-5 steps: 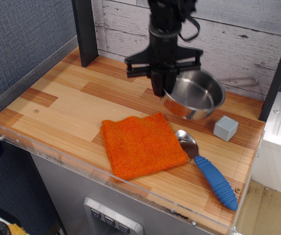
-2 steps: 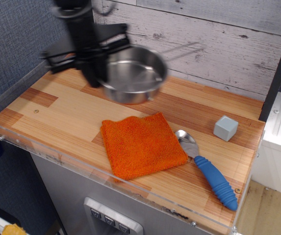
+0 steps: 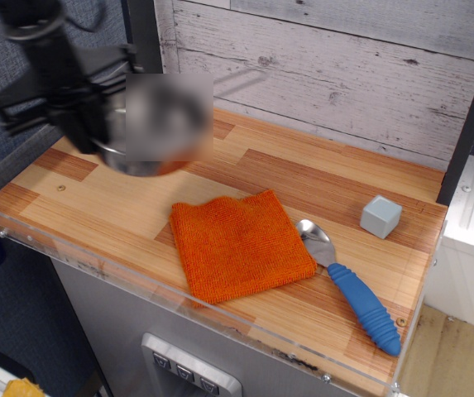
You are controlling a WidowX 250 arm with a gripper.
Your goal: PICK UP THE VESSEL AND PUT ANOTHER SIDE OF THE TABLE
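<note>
The vessel (image 3: 160,124) is a small shiny steel saucepan, blurred by motion, held in the air above the left part of the striped wood table (image 3: 121,194). Its thin wire handle points right toward the back wall. My gripper (image 3: 96,132) hangs from the dark arm at the upper left and is shut on the vessel's left rim. The fingertips are blurred and partly hidden by the pan.
An orange cloth (image 3: 238,242) lies at the table's front middle. A blue-handled metal spoon (image 3: 348,285) lies right of it. A small grey cube (image 3: 380,217) stands at the right. A dark post (image 3: 144,37) rises at the back left. A clear acrylic rim (image 3: 96,265) edges the table.
My gripper has carried the vessel from the back right of the table across to the left side, staying above the surface.
</note>
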